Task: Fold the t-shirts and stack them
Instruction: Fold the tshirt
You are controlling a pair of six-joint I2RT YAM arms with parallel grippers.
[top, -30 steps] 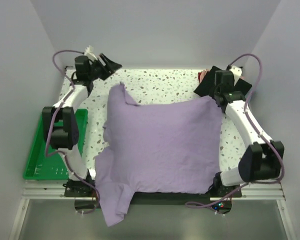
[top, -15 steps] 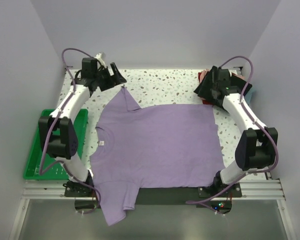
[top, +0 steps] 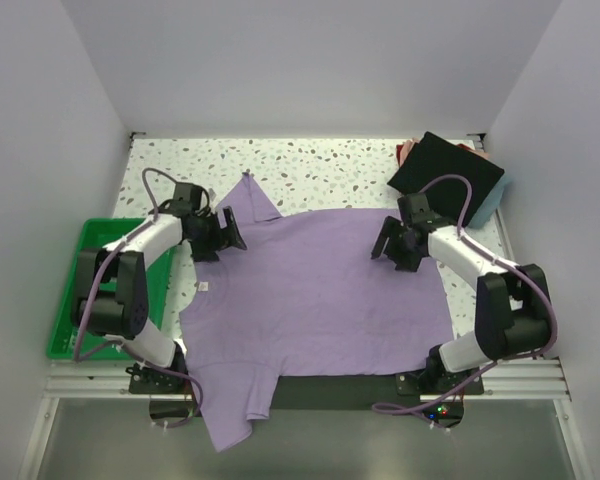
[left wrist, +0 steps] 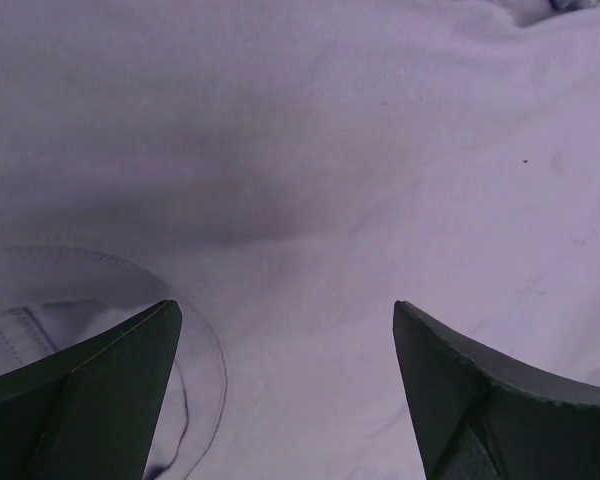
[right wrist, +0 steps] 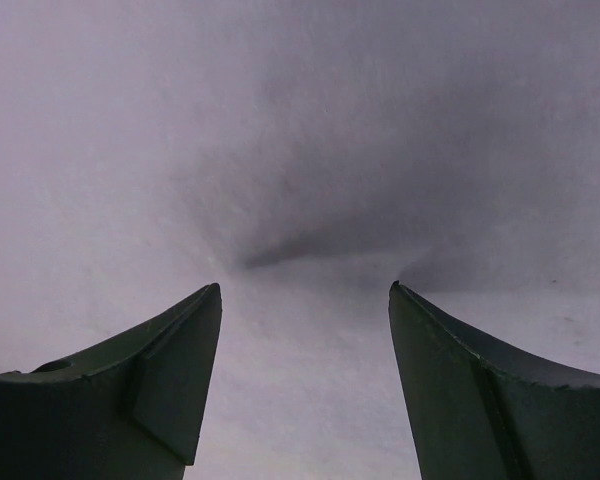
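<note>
1. Lavender t-shirt [top: 320, 295]: spread flat across the centre of the top view, on the speckled worktop [top: 320, 160]. The collar faces the left of the frame. 1 sleeve points toward the upper left; the other hangs over the worktop's near edge at the lower left.

2. Left tool [left wrist: 284, 310]: low over the tee just above the collar, at centre left of the top view. In its wrist view the 2 fingers stand wide apart, with only flat purple cloth and the collar seam under them. Nothing is gripped.

3. Right tool [right wrist: 305, 290]: low over the tee's upper right part, near the hem edge. Its fingers are spread and bare, with smooth cloth and a soft shadow beneath. Whether the tips of either tool touch the fabric cannot be told.

4. Surroundings: a folded black tee [top: 445, 175] lies in the upper right corner of the worktop. Red/pink cloth [top: 407, 150] shows at its upper left edge and light blue cloth [top: 496, 196] at its right edge. This stack sits just beyond the right arm, apart from the lavender tee.

5. A green tray [top: 68, 320] sits at the left edge of the frame, partly hidden by the left arm.
</note>
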